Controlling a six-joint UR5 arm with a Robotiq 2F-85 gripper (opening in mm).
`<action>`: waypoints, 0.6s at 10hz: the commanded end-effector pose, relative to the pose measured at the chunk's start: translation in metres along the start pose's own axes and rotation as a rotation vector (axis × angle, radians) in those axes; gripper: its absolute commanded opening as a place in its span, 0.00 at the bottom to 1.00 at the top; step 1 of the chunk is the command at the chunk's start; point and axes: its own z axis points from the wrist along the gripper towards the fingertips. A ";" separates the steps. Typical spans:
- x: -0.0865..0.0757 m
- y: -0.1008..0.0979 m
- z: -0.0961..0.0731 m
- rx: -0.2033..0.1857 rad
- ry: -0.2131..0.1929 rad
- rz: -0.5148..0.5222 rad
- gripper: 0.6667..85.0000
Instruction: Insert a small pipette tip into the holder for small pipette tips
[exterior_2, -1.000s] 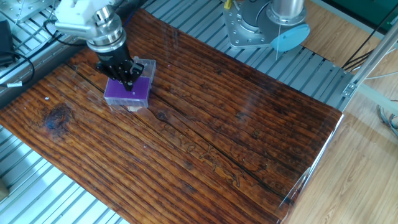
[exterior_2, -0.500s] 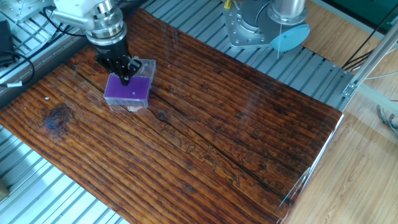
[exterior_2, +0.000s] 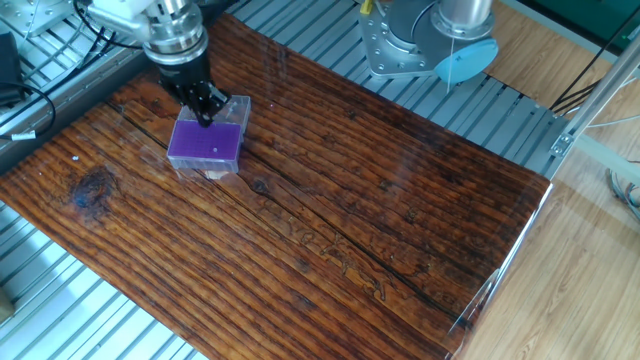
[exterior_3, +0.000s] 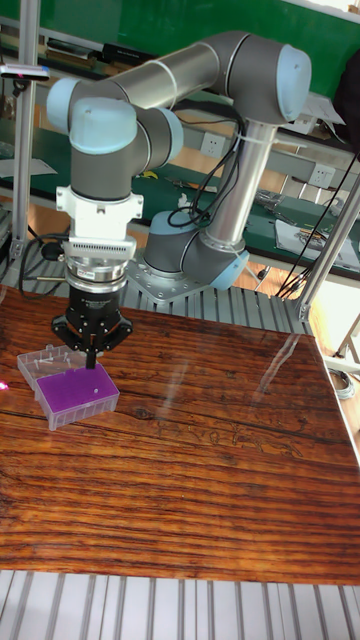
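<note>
Your gripper (exterior_2: 207, 113) hangs above the holder's (exterior_2: 205, 145) purple grid (far edge); fingers drawn together; whether they pinch anything, you cannot tell.

**Two fixed cameras on one worktop**

The fixed view looks steeply down on the worktop (exterior_2: 330, 200) from a raised spot at one long side, so the wooden board runs as a slanted slab from the upper left of the frame to the lower right. The arm's base (exterior_2: 425, 40) sits at the top edge, cut off.

The tall fixed view stands lower and faces the arm (exterior_3: 190, 120) head-on from across the worktop (exterior_3: 200, 470), taking in the whole arm and the room behind it.

Both views share the wooden board, the purple-topped holder (exterior_2: 207, 145) (exterior_3: 70, 388) and the tool (exterior_2: 202, 108) (exterior_3: 92, 355) above it.
</note>
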 end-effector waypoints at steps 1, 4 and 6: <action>0.008 -0.010 -0.003 0.032 0.010 0.010 0.01; -0.045 -0.039 -0.011 0.174 -0.170 -0.290 0.00; -0.052 -0.022 -0.010 0.113 -0.210 -0.311 0.01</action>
